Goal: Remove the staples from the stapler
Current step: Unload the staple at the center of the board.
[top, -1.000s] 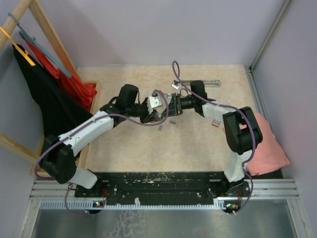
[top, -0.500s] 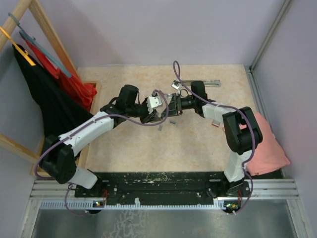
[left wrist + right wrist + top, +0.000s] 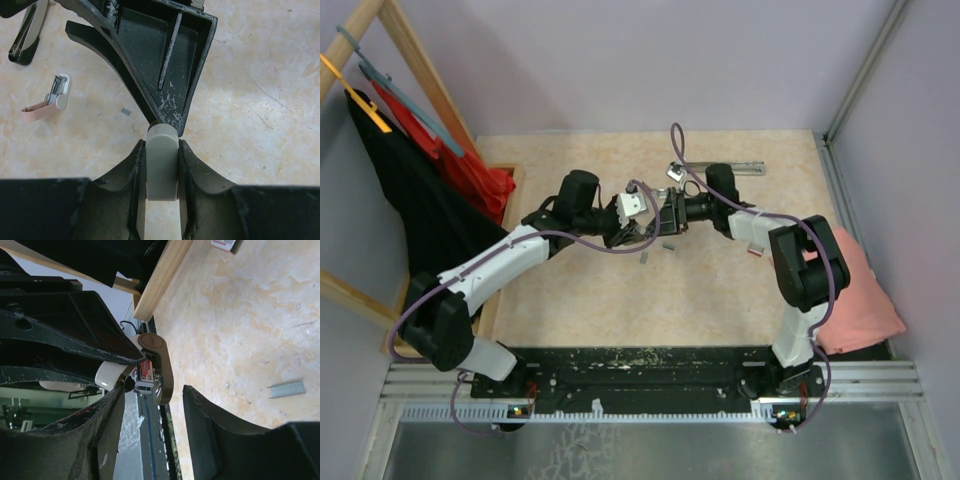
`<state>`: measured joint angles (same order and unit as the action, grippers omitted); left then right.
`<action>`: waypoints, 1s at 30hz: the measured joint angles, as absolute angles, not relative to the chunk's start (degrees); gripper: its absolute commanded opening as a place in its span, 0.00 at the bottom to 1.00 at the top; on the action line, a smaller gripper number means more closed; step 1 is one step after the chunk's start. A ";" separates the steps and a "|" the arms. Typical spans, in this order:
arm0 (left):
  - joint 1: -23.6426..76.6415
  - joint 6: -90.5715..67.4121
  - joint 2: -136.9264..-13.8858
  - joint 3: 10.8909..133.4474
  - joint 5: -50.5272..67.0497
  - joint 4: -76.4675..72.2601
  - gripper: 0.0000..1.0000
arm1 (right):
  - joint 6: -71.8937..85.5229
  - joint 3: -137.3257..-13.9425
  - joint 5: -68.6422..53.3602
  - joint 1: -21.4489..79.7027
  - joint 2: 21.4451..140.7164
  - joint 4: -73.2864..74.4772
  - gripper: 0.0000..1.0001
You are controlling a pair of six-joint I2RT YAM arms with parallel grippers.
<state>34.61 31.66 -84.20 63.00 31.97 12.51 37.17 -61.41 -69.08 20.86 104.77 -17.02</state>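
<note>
A: Above the table point(image 3: 580, 300), left hand point(image 3: 161, 145) is clamping the mini stapler point(image 3: 161, 170); right hand point(image 3: 152, 395) is gaping at its tip.
B: Staple strip point(image 3: 286, 388) is lying loose on the table; I'd be prying gently.

Both arms share one build. The left arm point(image 3: 500, 258) and the right arm point(image 3: 752, 226) have smooth white link shells joined by bulky, rounded black joint housings. Thin purplish cables point(image 3: 673, 145) run along each arm in loose loops. A small white camera block point(image 3: 632, 205) sits at the left wrist. The left tool point(image 3: 161, 150) has matt black plastic fingers point(image 3: 124, 176), curved and tapering, with edges scuffed pale. The right tool point(image 3: 150, 410) has the same broad black fingers point(image 3: 212, 442). From the left wrist view, its hollow finger back shows a raised moulded rib and many whitish scratches.
</note>
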 measured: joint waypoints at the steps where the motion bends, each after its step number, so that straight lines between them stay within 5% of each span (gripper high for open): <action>1: 34.61 31.64 -84.20 63.00 31.99 12.49 0.00 | 37.63 -61.17 -69.08 20.86 104.77 -17.63 0.50; 30: 34.37 31.29 -84.03 62.04 34.33 12.29 0.00 | 43.53 -60.73 -69.08 21.76 108.55 -23.66 0.37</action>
